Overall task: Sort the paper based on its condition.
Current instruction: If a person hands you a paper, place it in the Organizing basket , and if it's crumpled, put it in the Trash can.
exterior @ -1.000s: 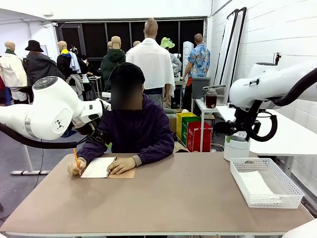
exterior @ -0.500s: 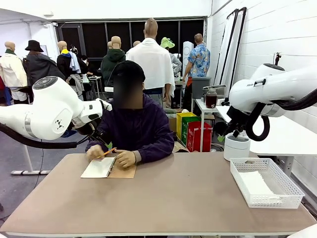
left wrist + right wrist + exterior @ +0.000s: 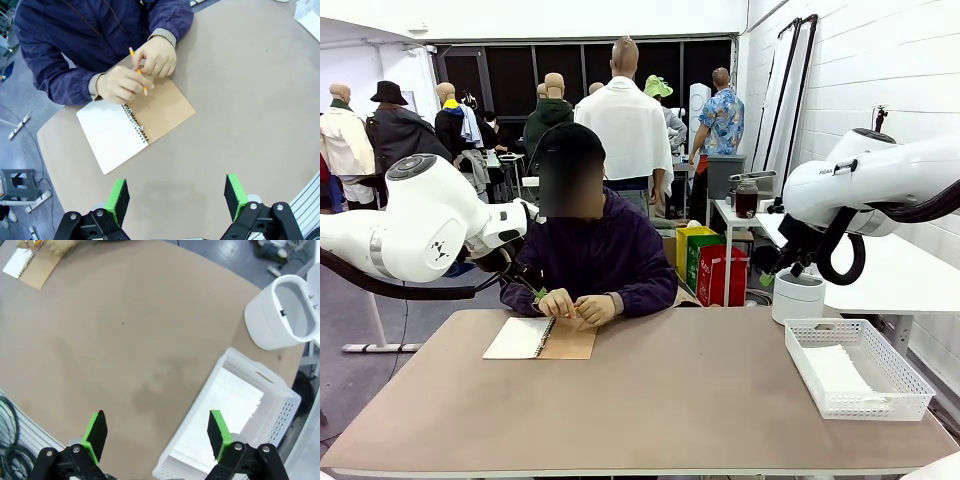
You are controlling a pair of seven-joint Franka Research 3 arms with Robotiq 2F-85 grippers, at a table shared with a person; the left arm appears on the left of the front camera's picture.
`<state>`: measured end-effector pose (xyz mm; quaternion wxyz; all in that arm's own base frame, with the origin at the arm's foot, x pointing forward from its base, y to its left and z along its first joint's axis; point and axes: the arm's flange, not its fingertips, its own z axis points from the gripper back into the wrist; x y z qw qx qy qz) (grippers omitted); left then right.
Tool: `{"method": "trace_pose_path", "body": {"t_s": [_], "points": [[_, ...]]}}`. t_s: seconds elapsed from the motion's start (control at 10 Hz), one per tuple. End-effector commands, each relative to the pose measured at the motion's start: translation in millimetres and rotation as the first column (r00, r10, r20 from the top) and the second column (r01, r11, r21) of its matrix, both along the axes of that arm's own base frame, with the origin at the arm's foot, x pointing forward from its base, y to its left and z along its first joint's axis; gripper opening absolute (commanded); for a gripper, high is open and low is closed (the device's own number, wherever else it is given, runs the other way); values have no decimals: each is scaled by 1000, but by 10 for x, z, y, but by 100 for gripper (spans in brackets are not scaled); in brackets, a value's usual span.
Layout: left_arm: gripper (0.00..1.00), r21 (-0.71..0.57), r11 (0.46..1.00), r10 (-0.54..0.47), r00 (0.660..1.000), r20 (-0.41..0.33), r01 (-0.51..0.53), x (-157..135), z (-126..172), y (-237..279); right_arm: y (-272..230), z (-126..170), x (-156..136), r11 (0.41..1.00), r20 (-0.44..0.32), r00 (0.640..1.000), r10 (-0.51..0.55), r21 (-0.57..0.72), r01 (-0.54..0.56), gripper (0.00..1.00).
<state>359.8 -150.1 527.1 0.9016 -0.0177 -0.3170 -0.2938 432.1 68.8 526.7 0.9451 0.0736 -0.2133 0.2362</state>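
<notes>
My left tool point(image 3: 176, 196) hangs released above the surface point(image 3: 240, 100), the notepad point(image 3: 112, 135) ahead of it at the person's hands point(image 3: 119, 85). My right tool point(image 3: 157, 434), jaws wide, hovers partly over the white tray point(image 3: 252, 369), which holds the paper point(image 3: 230, 410).

You cannot read any words or numbers here. The left arm point(image 3: 410, 225), up and left of the notepad point(image 3: 520, 338), has a small black sign point(image 3: 439, 250) made of dots, with no letters. The right arm point(image 3: 890, 170), far right of the notepad, has a tiny dark print point(image 3: 833, 171), too small to read.
</notes>
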Motion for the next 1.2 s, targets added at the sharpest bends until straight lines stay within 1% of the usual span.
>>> {"method": "trace_pose_path", "body": {"t_s": [0.0, 0.1, 0.3, 0.4, 0.6, 0.7, 0.9, 1.1], "points": [[100, -4, 1000, 1, 1000, -7, -1, 4, -4, 9, 97, 67, -42, 998, 70, 996, 64, 20, -65, 100], [100, -4, 1000, 1, 1000, -7, -1, 4, -4, 9, 205, 155, -140, 984, 135, 979, 155, 67, -165, 100], [100, -4, 1000, 1, 1000, -7, -1, 4, -4, 9, 281, 252, -296, 962, 199, 953, 228, 107, -252, 100], [100, -4, 1000, 1, 1000, -7, -1, 4, -4, 9, 308, 299, -383, 947, 218, 940, 264, 124, -295, 100], [100, -4, 1000, 1, 1000, -7, -1, 4, -4, 9, 366, 384, -538, 925, 271, 909, 317, 122, -360, 100], [100, -4, 1000, 1, 1000, -7, -1, 4, -4, 9, 378, 415, -612, 917, 287, 896, 340, 112, -384, 100], [100, -4, 1000, 1, 1000, -7, -1, 4, -4, 9, 413, 439, -693, 907, 305, 881, 361, 104, -408, 100], [100, -4, 1000, 1, 1000, -7, -1, 4, -4, 9, 473, 504, -732, 909, 314, 878, 361, 93, -407, 100]]}}
